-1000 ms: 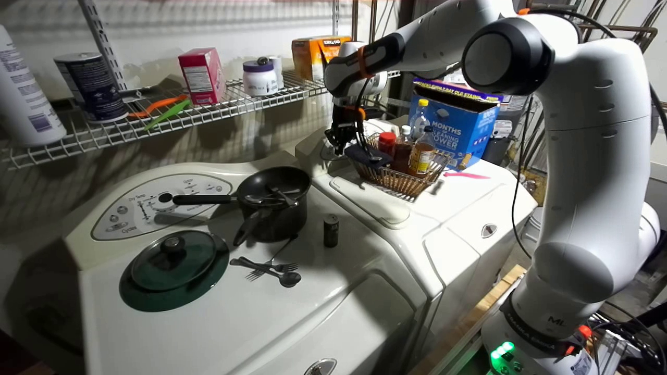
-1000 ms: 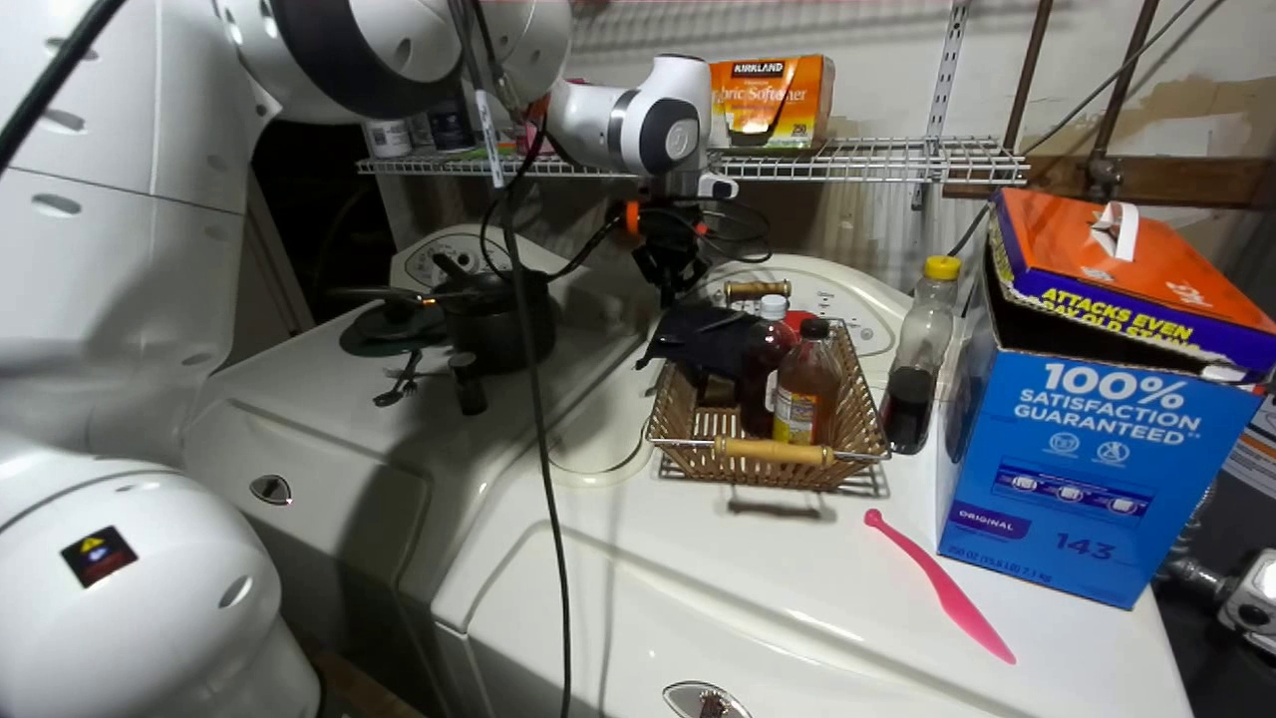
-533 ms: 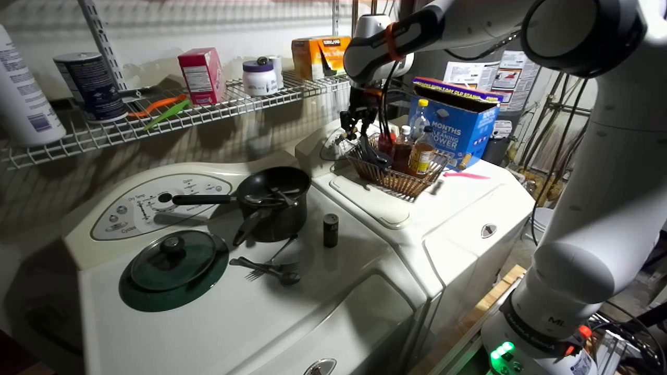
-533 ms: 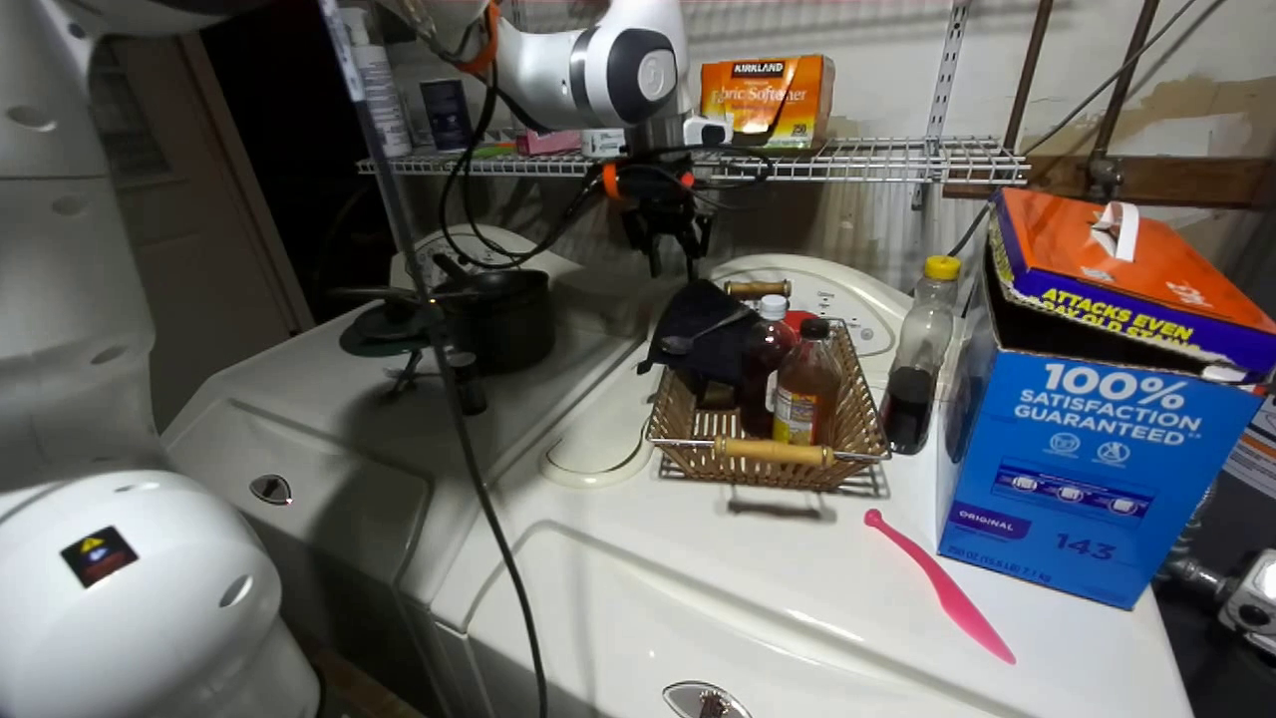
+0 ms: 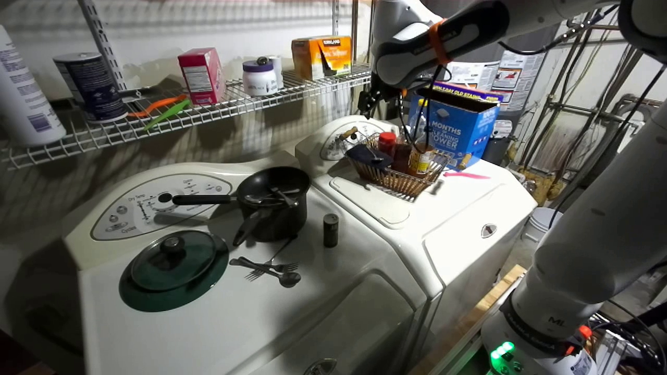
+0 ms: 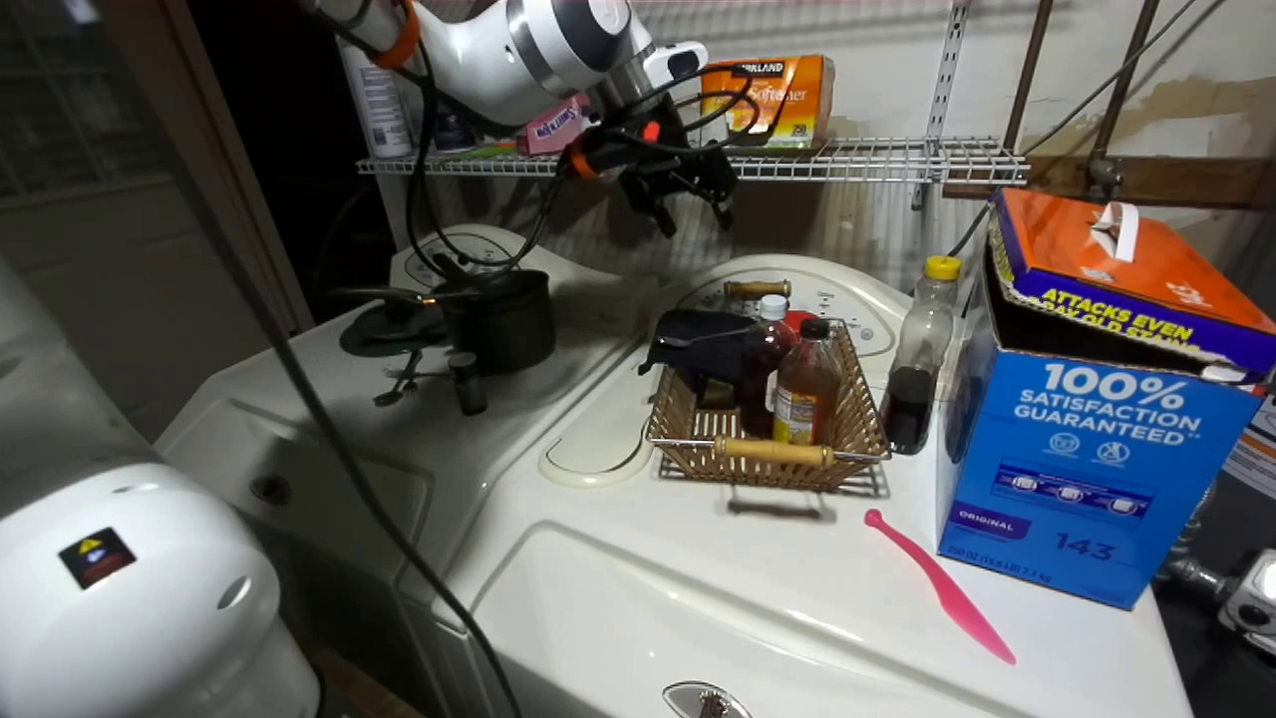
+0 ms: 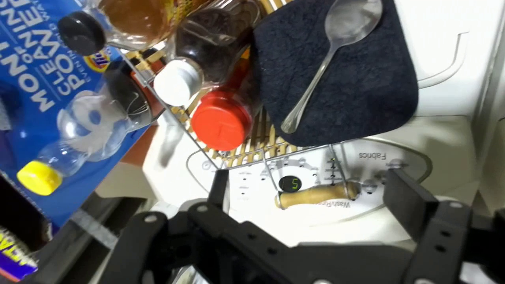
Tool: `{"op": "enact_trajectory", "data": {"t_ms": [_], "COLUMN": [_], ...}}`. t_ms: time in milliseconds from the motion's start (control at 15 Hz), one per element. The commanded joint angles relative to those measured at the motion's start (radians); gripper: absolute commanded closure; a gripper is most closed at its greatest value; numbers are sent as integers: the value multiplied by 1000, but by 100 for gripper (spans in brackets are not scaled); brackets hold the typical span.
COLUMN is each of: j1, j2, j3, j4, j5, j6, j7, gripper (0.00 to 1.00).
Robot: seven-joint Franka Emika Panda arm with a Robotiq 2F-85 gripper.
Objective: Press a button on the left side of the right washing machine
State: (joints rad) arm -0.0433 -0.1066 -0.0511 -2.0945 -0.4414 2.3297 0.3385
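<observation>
The right washing machine (image 6: 588, 608) is white, with a curved control panel (image 6: 852, 299) raised at its rear. Seen upside down in the wrist view, that panel has a lit green digit on a round display (image 7: 290, 184). Round grey buttons (image 7: 369, 187) lie near the "Fabrics" lettering, beside the right-hand finger in the picture; this is the panel's left end. A basket handle partly covers the panel. My gripper (image 6: 695, 223) hangs tilted in the air above the panel, clear of it. Its fingers (image 7: 410, 201) are spread wide with nothing held between them.
A wicker basket (image 6: 678, 424) with bottles, a dark cloth (image 7: 347, 90) and a spoon stands before the panel, its wooden handle (image 7: 315, 196) raised. A blue detergent box (image 6: 1087, 479) is beside it. Above runs a wire shelf (image 6: 877, 160). A pot (image 5: 276, 219) sits on the neighbouring machine.
My gripper has risen away from the panel's left end and tilted. Its fingers, close together a second ago, have spread apart. The arm's shadow on the machines has shifted.
</observation>
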Motion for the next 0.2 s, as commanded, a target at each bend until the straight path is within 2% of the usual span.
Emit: {"op": "enact_trajectory", "data": {"t_ms": [0, 133], "j1": [-17, -17], "j2": [-13, -12], "j3": [15, 15], "j4": [-11, -12], "j5": [-7, -5], "j6": [5, 5], "j7": [6, 3], "gripper": [0, 0]}}
